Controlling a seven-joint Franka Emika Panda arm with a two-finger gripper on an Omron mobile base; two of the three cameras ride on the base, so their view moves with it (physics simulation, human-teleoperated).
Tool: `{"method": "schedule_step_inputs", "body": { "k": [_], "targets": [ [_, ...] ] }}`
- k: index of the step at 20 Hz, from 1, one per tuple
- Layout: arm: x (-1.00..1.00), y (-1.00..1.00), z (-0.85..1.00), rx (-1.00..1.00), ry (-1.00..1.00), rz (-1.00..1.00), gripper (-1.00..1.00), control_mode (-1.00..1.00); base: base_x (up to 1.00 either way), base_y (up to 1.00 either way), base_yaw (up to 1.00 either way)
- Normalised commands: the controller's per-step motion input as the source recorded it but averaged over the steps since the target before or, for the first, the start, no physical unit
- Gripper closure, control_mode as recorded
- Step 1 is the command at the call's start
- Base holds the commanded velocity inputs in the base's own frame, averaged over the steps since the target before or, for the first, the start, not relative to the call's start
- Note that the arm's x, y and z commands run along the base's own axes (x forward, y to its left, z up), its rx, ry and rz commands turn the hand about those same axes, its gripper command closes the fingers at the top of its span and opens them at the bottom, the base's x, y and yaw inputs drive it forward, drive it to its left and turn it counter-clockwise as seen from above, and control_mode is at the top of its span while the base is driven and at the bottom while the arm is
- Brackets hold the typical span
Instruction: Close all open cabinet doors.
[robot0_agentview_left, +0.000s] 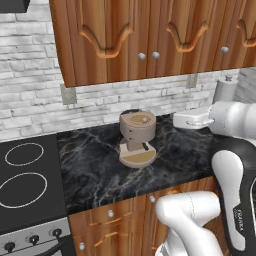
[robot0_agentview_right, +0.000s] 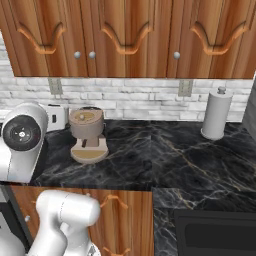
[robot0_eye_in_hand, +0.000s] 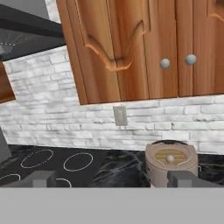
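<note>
The cabinet doors (robot0_agentview_left: 150, 35) hang in a row above the counter, glossy reddish-brown with carved arches and small round silver knobs (robot0_agentview_left: 142, 56). In both base views every door (robot0_agentview_right: 125, 35) seems to lie flush with the cupboard front. I cannot make out a gap at any of them. In the hand view the leftmost door (robot0_eye_in_hand: 113, 48) fills the upper middle, with two knobs (robot0_eye_in_hand: 165, 63) to its right. My gripper (robot0_eye_in_hand: 113, 179) is open and holds nothing, its dark fingertips (robot0_eye_in_hand: 41, 178) standing far apart. It hangs over the counter, below the doors and well short of them.
A tan coffee machine (robot0_agentview_left: 136, 137) stands on the black marble counter (robot0_agentview_left: 100, 170). The stove (robot0_agentview_left: 25, 180) lies to the left under a range hood (robot0_eye_in_hand: 22, 26). A paper towel roll (robot0_agentview_right: 215, 115) stands at the right, and a dark sink (robot0_agentview_right: 215, 232) is near right.
</note>
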Motion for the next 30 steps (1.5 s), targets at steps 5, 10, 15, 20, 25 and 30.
{"method": "schedule_step_inputs", "body": {
  "k": [5,10,15,20,25,30],
  "targets": [
    [-0.21,0.12,-0.11,0.00,0.02,0.07,-1.00,1.00,-0.26,0.21,0.16],
    [0.00,0.00,0.00,0.00,0.00,0.00,-1.00,1.00,-0.52,0.48,0.64],
    [0.00,0.00,0.00,0.00,0.00,0.00,-1.00,1.00,-0.10,0.85,0.70],
    [0.00,0.00,0.00,0.00,0.00,0.00,-1.00,1.00,0.03,0.77,0.72],
    [0.00,0.00,0.00,0.00,0.00,0.00,-1.00,1.00,0.55,0.93,0.48],
    [0.00,0.00,0.00,0.00,0.00,0.00,-1.00,1.00,-0.44,0.65,-0.05]
  ]
}}
